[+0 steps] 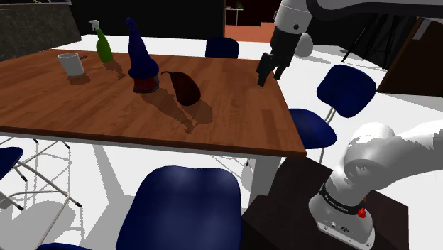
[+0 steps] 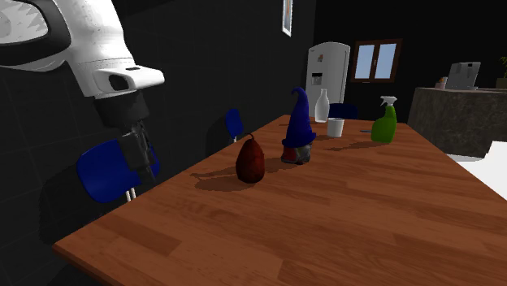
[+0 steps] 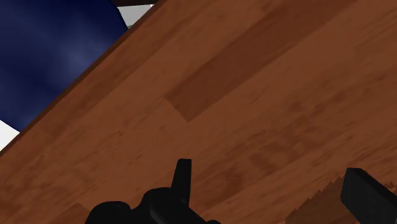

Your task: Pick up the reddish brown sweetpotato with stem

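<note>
My gripper [image 1: 265,77] hangs over the table [image 1: 234,121] at the shoulder view's upper right, fingers apart, holding nothing. The dark reddish sweetpotato [image 1: 187,87] stands mid-frame, well apart from it, long axis near upright, stem on top curling toward the left.

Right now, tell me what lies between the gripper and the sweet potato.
Nothing: in the shoulder view only bare wooden tabletop separates the open gripper from the reddish-brown sweet potato; the second exterior view agrees.

Reddish-brown sweetpotato [image 1: 186,88] on wooden table [image 1: 234,121], pincer [image 1: 268,77] well apart
</note>
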`<action>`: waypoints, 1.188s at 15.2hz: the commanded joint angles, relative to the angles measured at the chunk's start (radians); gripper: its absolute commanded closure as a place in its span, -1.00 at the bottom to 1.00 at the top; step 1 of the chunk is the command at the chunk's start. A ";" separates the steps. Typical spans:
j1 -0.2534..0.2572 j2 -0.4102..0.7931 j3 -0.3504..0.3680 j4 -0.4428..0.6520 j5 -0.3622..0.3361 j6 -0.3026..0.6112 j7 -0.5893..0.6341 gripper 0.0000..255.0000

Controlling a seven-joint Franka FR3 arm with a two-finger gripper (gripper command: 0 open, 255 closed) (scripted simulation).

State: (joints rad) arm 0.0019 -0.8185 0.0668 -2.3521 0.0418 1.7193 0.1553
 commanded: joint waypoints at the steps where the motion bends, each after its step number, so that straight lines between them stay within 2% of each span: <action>1: 0.000 0.000 0.000 0.000 0.000 0.000 0.000 -1.00; 10: -0.008 0.366 0.095 0.291 -0.018 0.064 0.086 -1.00; 18: -0.007 0.704 0.174 0.644 -0.098 0.027 0.178 -1.00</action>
State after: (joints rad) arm -0.0071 -0.1670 0.2306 -1.7699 -0.0414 1.7595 0.3198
